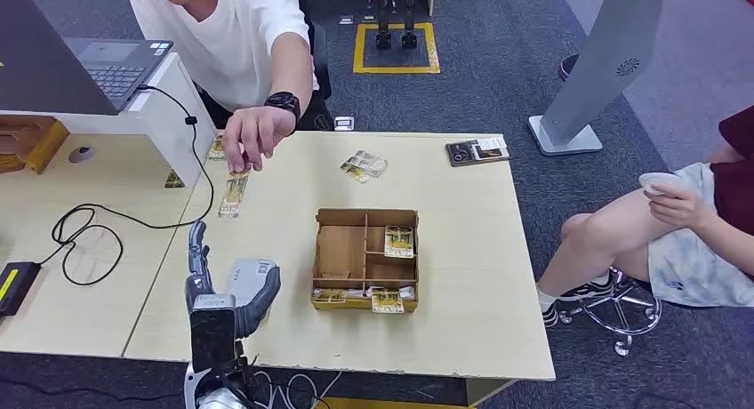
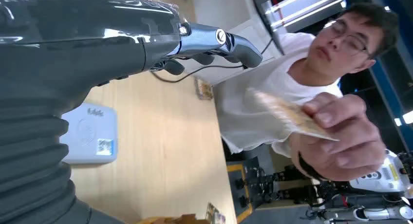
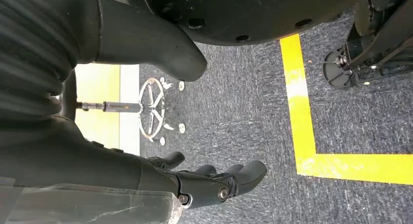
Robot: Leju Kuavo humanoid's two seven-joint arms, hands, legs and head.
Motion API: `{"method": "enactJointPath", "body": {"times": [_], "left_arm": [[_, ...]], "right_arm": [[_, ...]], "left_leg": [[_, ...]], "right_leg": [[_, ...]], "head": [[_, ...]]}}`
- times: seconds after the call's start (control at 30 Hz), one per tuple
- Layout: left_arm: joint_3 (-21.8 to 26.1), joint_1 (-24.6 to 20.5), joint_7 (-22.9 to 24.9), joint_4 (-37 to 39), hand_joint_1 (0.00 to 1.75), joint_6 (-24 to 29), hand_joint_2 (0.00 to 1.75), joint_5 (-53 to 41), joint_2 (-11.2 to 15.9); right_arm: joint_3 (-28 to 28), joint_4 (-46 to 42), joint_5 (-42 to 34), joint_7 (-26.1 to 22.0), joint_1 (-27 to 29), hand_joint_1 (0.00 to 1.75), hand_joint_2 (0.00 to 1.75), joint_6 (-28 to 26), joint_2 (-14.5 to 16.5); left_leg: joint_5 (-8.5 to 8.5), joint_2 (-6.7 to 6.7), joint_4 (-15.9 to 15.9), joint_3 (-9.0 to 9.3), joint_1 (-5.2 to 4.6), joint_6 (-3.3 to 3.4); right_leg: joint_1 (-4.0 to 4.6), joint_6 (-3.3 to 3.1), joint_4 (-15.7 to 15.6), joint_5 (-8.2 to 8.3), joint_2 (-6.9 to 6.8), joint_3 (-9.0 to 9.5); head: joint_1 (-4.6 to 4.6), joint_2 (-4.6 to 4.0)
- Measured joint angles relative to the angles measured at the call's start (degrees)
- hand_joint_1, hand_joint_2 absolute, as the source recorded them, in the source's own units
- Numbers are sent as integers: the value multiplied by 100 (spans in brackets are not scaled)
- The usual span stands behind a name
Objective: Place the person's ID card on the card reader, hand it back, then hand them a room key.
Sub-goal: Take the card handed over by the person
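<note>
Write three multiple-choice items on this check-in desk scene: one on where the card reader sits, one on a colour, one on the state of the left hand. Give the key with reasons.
1. Where is the card reader?
A. Beside the left hand
B. Inside the wooden tray
C. On the laptop

2. What colour is the floor marking beyond the table?
A. Red
B. Yellow
C. Green

3. What is the left hand's state?
A. Holding a card
B. Pressing the reader
C. Open, holding nothing

Key: 1 A, the reader lies on the table next to the hand. 2 B, the tape outline is yellow. 3 C, its fingers are extended and bare; the ID card is in the person's hand.
</note>
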Motion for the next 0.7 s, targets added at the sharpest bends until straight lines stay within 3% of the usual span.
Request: {"method": "enactJointPath", "body": {"times": [0.23,0.37,0.47,0.57,0.7], "left_arm": [[384,-594,61,310,0,2,175,-2176,-129],[1293,-915,-621,379,0,2,175,-3762,-549],[2106,-1174,-1109,394,0,2,175,-4462,-867],[2687,-1321,-1207,394,0,2,175,-4874,-1022],[3040,-1370,-945,393,0,2,175,-5376,-1063]], "right_arm": [[197,35,53,68,-15,0,175,179,-34],[347,27,142,138,-33,0,175,249,-84],[457,-17,150,167,-45,0,175,258,-128],[541,-66,149,168,-55,0,175,263,-168],[617,-117,141,167,-69,0,175,263,-209]], "left_leg": [[8,1,0,-1,0,-4],[9,2,1,-2,0,-3],[9,4,1,0,-1,-3],[11,3,1,3,0,-5],[13,2,0,2,1,-8]], "right_leg": [[0,-4,0,8,0,0],[0,-1,0,10,1,0],[0,-1,0,11,2,0],[0,-2,0,11,3,-1],[1,-2,1,11,3,-2]], "head": [[-1,0],[1,0],[0,0],[0,0],[-2,0]]}}
